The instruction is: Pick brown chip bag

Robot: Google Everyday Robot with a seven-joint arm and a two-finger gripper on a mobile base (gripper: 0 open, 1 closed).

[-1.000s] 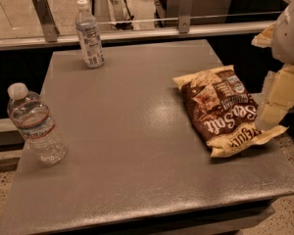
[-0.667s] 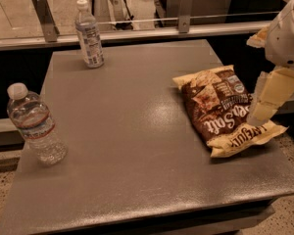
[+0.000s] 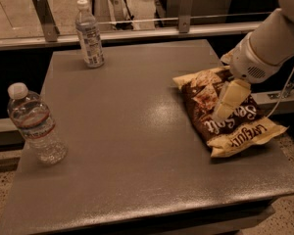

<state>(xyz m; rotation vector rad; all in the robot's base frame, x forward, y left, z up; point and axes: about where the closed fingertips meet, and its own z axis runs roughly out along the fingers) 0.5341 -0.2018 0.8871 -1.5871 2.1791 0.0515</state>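
The brown chip bag (image 3: 220,112) lies flat on the right side of the grey table (image 3: 137,131), dark brown with cream-yellow ends and white script. My gripper (image 3: 220,89) comes in from the upper right on a white arm and hangs right over the bag's middle. Its jaws are open and hold nothing. One cream finger (image 3: 229,101) points down at the bag's face, its tip close to or touching the bag. The other finger (image 3: 226,58) is near the bag's far end. The arm hides part of the bag's far right corner.
A water bottle (image 3: 35,126) stands near the table's left edge. A second water bottle (image 3: 89,34) stands at the far left corner. A metal rail with posts (image 3: 137,31) runs behind the table. A white cable (image 3: 286,89) hangs at the right.
My arm has moved left and down from the table's right edge, so the gripper is now over the chip bag. The bag and both bottles have not moved.
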